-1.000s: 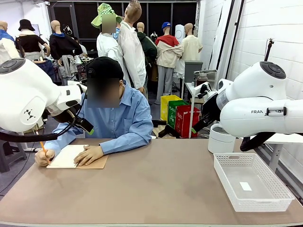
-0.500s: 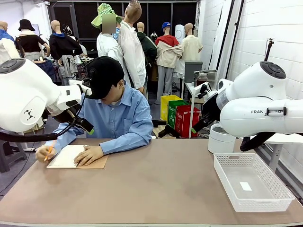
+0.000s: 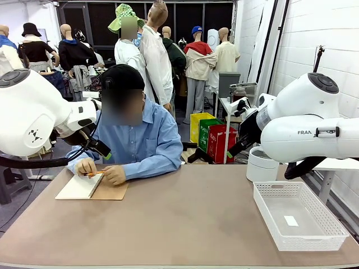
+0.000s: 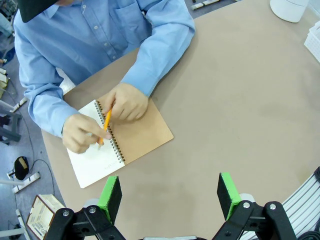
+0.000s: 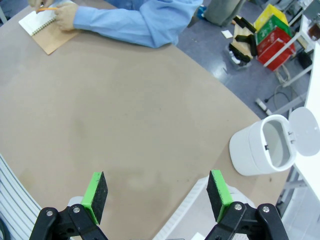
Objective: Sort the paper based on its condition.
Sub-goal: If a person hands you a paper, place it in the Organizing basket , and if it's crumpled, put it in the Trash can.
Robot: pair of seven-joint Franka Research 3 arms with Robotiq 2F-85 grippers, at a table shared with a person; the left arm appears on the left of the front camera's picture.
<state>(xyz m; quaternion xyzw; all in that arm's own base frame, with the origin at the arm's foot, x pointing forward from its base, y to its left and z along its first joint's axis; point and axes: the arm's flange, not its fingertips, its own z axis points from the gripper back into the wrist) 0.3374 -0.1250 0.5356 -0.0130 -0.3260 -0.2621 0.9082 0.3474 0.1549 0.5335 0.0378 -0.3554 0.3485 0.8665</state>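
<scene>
Shared counter [image 3: 185, 224] seen from the robot's side, with both wrist views. The paper [image 4: 92, 162] is the white top page of an open spiral notebook [image 3: 92, 188], lying flat at the far left corner of the counter in front of the seated person. Its long edge sits along the wire binding, and the brown kraft cover [image 4: 145, 137] is folded out beside it. One hand [image 4: 80, 134] of the person rests on the page and grips an orange pencil [image 4: 106, 125] that lies across the binding. The other hand [image 4: 127, 102] rests at the binding on the cover side. The left end effector [image 4: 169, 192] hangs above bare counter just beside the notebook, its jaws spread wide and holding nothing. The right end effector [image 5: 156, 190] hangs above the right part of the counter, well apart from the paper [image 5: 35, 20], its jaws likewise spread wide and holding nothing. At the right side of the counter stands a white basket [image 3: 263, 210] with a small white tag [image 3: 291, 221] on its floor. A lidded white bin [image 5: 265, 145], its lid swung open, stands on the counter near the basket.
</scene>
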